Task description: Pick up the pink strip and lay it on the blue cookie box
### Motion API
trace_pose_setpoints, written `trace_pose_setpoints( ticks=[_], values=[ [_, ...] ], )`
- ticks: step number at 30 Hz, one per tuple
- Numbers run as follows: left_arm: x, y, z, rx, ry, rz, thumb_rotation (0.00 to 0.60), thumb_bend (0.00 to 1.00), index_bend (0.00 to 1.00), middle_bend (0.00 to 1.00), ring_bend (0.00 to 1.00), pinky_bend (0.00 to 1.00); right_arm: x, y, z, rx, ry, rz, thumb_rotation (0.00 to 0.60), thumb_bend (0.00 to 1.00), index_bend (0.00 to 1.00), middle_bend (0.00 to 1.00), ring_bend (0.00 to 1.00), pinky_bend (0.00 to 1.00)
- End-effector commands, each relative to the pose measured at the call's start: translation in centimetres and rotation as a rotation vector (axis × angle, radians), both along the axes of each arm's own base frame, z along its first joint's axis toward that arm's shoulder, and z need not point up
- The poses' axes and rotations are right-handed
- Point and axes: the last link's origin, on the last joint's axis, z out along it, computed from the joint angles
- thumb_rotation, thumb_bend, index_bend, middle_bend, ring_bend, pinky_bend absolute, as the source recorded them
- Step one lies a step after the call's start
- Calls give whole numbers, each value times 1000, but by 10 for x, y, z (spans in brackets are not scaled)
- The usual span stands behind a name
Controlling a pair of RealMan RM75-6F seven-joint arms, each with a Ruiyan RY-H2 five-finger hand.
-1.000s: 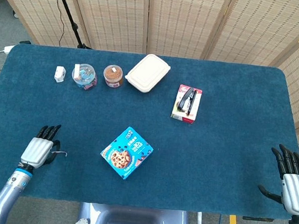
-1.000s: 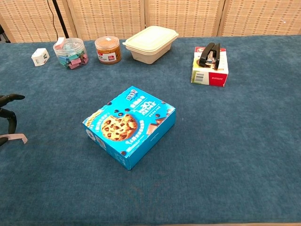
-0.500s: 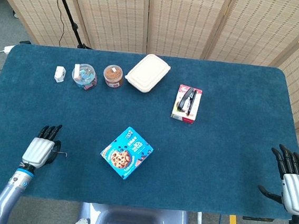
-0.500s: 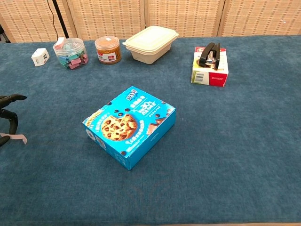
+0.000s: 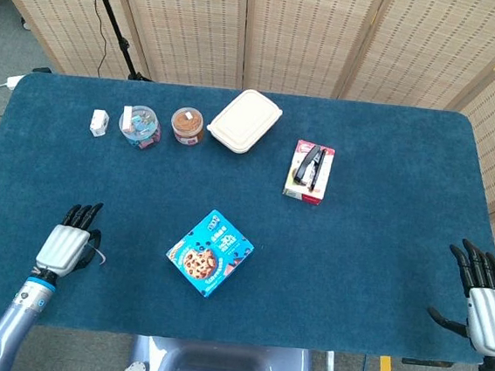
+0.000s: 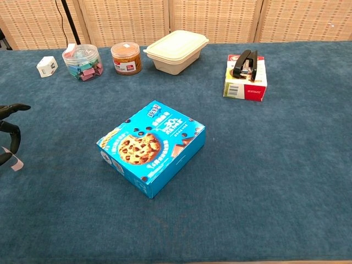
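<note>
Left hand (image 5: 67,245), fingers curled, is pinching pink strip (image 6: 15,160) just off table near L edge w/ strip end dangling, well apart from blue cookie box (image 5: 209,253) at centre, while right hand (image 5: 486,303) is hovering spread and empty; risk: thin strip slipping from light pinch in transit.

Woven folding screens (image 5: 297,32) stand behind a blue-carpeted table (image 5: 381,251); grey floor (image 5: 3,39) shows at the left edge.
</note>
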Motion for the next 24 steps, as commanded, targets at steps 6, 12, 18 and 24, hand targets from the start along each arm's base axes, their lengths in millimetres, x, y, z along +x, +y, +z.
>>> trace_pose_setpoints(
  ticks=[6, 12, 18, 24],
  values=[
    [54, 21, 21, 63, 41, -146, 600, 449, 611, 0, 0, 0, 0, -1, 0, -1, -2, -3, 600, 0, 0, 0, 0, 0],
    [117, 45, 34, 58, 149, -257, 600, 454, 611, 0, 0, 0, -1, -2, 2, -5, -6, -5, 600, 0, 0, 0, 0, 0],
    [162, 61, 33, -32, 206, -327, 600, 482, 611, 0, 0, 0, -2, -2, 3, -2, -14, -8, 600, 0, 0, 0, 0, 0],
    [195, 67, 22, -90, 322, -427, 600, 503, 618, 0, 0, 0, -2, -2, 3, -2, -16, -7, 600, 0, 0, 0, 0, 0]
  ],
)
